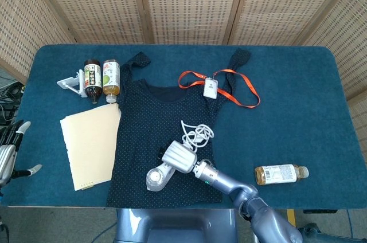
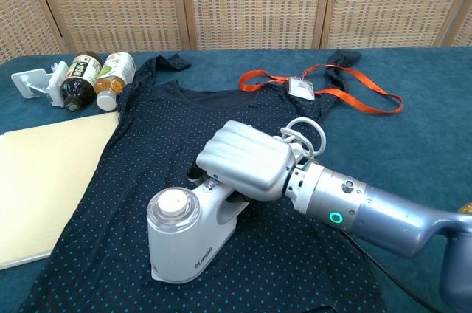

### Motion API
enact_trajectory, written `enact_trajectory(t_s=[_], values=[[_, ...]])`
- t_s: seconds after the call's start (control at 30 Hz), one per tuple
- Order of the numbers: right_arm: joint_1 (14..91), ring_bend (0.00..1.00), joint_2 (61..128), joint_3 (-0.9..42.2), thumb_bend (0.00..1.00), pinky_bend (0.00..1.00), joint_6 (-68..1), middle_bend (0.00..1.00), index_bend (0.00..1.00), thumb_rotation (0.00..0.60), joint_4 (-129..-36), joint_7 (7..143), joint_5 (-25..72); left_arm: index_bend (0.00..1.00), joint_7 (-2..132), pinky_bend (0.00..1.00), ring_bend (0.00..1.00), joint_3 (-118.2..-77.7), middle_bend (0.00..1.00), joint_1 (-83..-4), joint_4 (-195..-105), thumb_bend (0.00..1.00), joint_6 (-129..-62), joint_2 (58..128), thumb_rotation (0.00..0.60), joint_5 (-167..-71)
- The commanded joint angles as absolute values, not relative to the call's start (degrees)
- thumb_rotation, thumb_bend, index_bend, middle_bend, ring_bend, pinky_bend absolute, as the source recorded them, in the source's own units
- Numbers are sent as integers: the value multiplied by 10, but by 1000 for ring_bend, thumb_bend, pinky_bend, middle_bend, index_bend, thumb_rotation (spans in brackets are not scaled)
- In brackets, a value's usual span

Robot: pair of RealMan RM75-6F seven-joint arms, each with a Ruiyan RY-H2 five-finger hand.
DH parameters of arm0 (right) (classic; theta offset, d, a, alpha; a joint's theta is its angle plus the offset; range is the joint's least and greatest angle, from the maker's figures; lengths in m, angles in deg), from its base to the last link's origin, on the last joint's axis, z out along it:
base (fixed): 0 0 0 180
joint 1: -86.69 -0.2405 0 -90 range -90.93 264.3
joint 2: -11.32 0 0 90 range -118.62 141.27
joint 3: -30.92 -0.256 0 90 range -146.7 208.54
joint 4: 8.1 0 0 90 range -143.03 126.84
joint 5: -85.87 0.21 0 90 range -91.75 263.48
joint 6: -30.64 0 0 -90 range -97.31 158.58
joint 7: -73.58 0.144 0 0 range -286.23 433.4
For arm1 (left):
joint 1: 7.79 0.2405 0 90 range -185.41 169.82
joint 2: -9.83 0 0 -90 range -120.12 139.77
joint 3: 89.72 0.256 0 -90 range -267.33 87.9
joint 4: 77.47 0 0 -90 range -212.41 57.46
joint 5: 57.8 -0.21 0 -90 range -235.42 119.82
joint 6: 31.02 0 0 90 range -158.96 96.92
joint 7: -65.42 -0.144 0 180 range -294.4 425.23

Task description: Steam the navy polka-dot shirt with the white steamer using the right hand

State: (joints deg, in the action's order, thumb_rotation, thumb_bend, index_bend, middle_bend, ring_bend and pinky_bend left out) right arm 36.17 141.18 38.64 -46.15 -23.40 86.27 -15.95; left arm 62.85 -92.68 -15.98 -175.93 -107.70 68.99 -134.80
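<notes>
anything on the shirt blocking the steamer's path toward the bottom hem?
Nothing visible does. The right hand grips the white steamer, which stands on the navy polka-dot shirt near its lower edge. The fabric ahead of it is bare. The steamer's coiled cord trails behind, toward the collar.

My right hand (image 2: 243,164) has its fingers curled over the handle of the white steamer (image 2: 184,235), forearm running off toward 4 o'clock. My left hand (image 1: 10,152) hangs idle at 9 o'clock, fingers apart.
</notes>
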Motion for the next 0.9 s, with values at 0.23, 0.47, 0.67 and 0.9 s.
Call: enact_trajectory(t_s=[0.23, 0.47, 0.67, 0.9], values=[[384, 805, 1378, 374, 1000, 1000, -459, 705, 861, 600, -178, 904, -141, 0, 616, 0, 0, -925, 0, -164, -1758, 0, -1071, 696, 600, -1348], [398, 805, 1344, 364, 1000, 1000, -445, 705, 861, 600, -160, 910, -125, 0, 596, 0, 0, -923, 0, -165, -1762, 0, -1072, 704, 600, -1346], [406, 805, 1331, 356, 1000, 1000, -431, 705, 861, 600, -159, 909, -112, 0, 587, 0, 0, -922, 0, -166, -1765, 0, -1070, 708, 600, -1346], [411, 805, 1335, 367, 1000, 1000, -440, 705, 861, 600, -172, 908, -122, 0, 582, 0, 0, -922, 0, -166, -1768, 0, -1073, 709, 600, -1347]])
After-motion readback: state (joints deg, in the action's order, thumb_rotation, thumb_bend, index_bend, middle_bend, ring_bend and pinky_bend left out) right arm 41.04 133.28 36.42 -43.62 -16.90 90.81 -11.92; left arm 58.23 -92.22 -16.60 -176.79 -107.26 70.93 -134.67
